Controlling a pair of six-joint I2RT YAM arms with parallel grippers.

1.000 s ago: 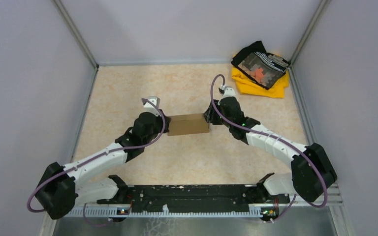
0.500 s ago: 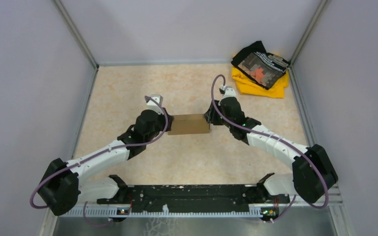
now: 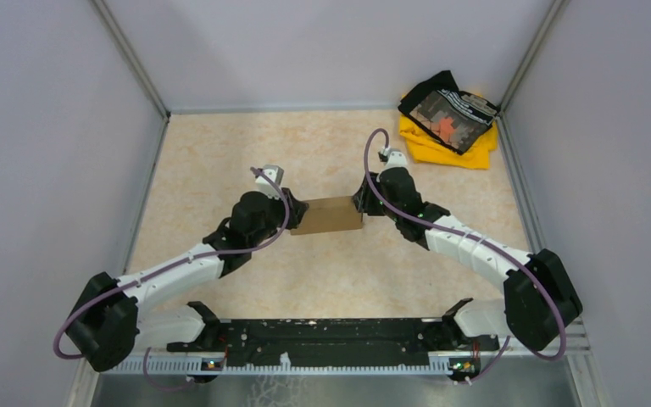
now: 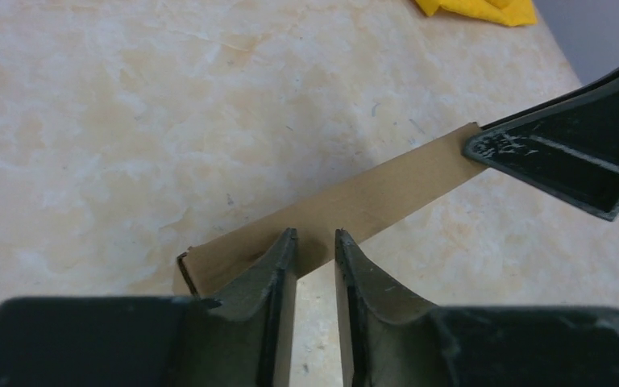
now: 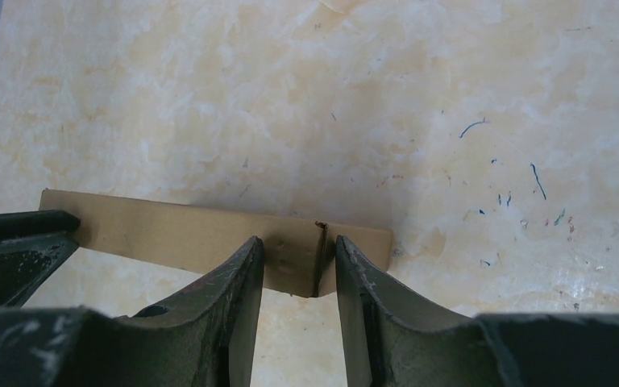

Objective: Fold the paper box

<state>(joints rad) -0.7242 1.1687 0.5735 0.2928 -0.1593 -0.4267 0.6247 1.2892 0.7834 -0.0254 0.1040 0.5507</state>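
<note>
The paper box [image 3: 329, 215], plain brown cardboard, lies folded shut mid-table between my two grippers. My left gripper [image 3: 292, 211] is at its left end. In the left wrist view its jaws [image 4: 316, 235] are almost together, with nothing between them and their tips against the box's side wall [image 4: 371, 193]. My right gripper [image 3: 361, 203] is at the box's right end. In the right wrist view its jaws [image 5: 298, 242] stand a little apart, with their tips at the box wall [image 5: 185, 234] on either side of a corner seam. They clamp it.
A yellow and black cloth pile [image 3: 447, 119] lies in the far right corner. Grey walls and metal rails enclose the table on three sides. The arm bases and a black rail run along the near edge.
My left gripper has pushed forward and right against the box's left end, which has turned slightly. The right arm has not moved.
</note>
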